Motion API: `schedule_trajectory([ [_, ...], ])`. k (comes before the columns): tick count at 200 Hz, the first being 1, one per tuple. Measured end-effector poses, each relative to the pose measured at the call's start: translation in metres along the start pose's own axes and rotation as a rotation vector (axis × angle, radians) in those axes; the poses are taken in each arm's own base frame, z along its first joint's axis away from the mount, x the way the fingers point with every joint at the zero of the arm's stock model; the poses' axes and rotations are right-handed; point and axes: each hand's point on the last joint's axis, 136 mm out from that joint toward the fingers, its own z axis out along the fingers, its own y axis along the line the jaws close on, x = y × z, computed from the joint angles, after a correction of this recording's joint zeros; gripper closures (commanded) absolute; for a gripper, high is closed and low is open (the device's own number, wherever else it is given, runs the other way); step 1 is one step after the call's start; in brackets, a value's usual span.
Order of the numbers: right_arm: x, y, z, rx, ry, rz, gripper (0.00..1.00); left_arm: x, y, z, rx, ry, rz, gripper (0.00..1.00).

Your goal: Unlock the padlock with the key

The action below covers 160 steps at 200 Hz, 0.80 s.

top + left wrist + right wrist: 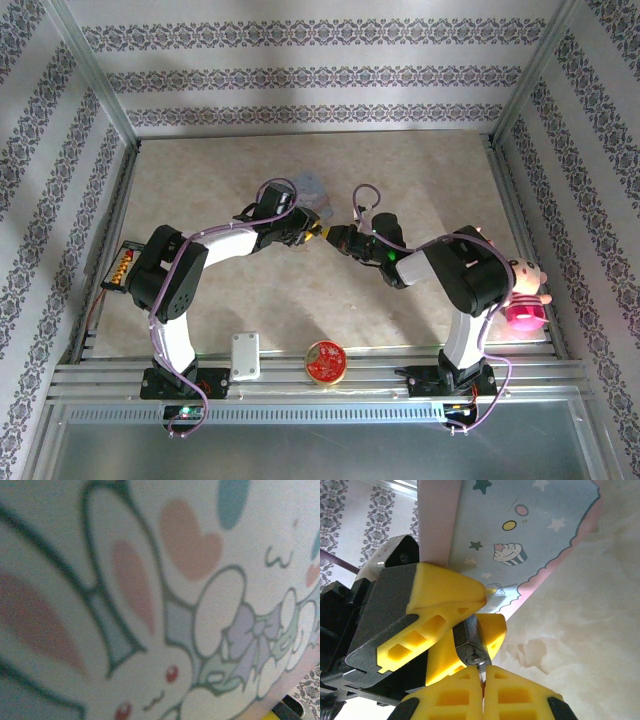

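Pale blue tin [540,525] stands just behind the left end effector [314,234], whose narrowly parted jaws clamp the padlock [470,647]. It looks tiny, rigid and slick, probably best held across its flat body. The right end effector [333,238], fully closed, pinches the thin key [481,670] at its keyhole.

The left arm [185,275] and the right arm [465,275] both bend in toward the middle of the tabletop [200,190]. The left pincer [312,234] and the right pincer [336,238] meet tip to tip there, with a bit of yellow showing where they meet. A pale blue tin [310,188] sits right behind the left pincer. On the rails [400,372] at the near edge lie a white box [245,356] and a round red thing [325,362]. A pink doll [525,295] is beside the right arm. Striped wallpaper [300,75] is all around.
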Motion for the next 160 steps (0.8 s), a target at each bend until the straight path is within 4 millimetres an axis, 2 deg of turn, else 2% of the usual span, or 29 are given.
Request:
schedule_trajectory([
  [49, -0.001, -0.001, 0.003, 0.020, 0.036, -0.077, 1.00, -0.003, 0.001, 0.000, -0.004, -0.011, -0.003, 1.00],
  [126, -0.005, 0.005, -0.007, 0.213, 0.078, -0.454, 1.00, 0.008, -0.007, 0.001, 0.021, 0.046, 0.002, 1.00],
  [160, -0.010, 0.005, -0.009, 0.192, 0.100, -0.473, 1.00, 0.009, -0.011, 0.001, 0.033, 0.049, 0.002, 1.00],
])
